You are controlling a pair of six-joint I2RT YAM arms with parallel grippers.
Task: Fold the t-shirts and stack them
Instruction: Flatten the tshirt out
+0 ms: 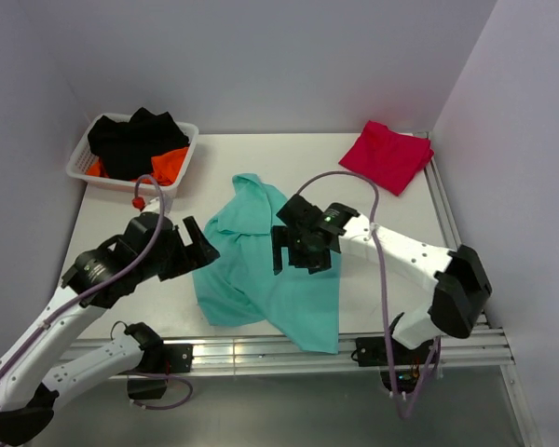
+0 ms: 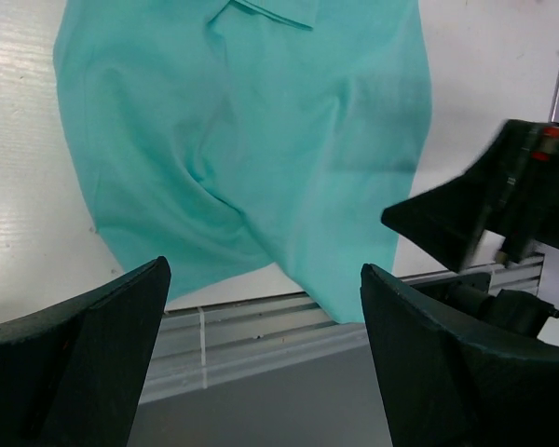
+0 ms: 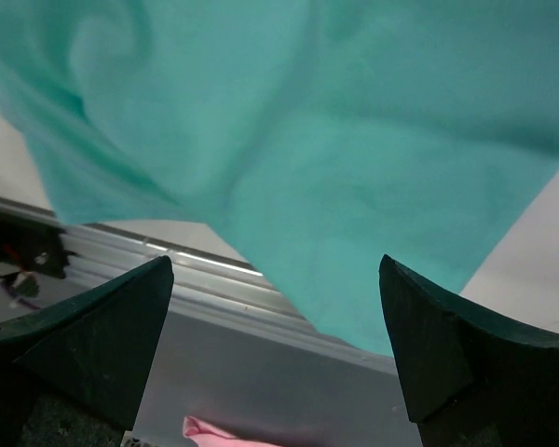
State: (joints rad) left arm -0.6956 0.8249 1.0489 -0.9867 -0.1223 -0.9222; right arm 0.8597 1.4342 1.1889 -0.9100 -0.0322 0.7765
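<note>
Now we see L gripper (image 1: 198,244) & R gripper (image 1: 298,260) w/ jaws wide, holding nothing, by crumpled teal t-shirt (image 1: 261,279); red t-shirt (image 1: 386,155) far right.

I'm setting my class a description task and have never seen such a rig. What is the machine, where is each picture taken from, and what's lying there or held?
Two robot arms stand at the near edge of the table, each ending in a two-finger gripper. The wide picture looks down from above and behind; the other two come from wrist cameras, so the dark wedges are fingers. A teal t-shirt lies crumpled mid-table, one corner over the near edge. A red t-shirt lies far right; a white basket far left holds black and orange clothes. The left gripper and right gripper are open, holding nothing.
</note>
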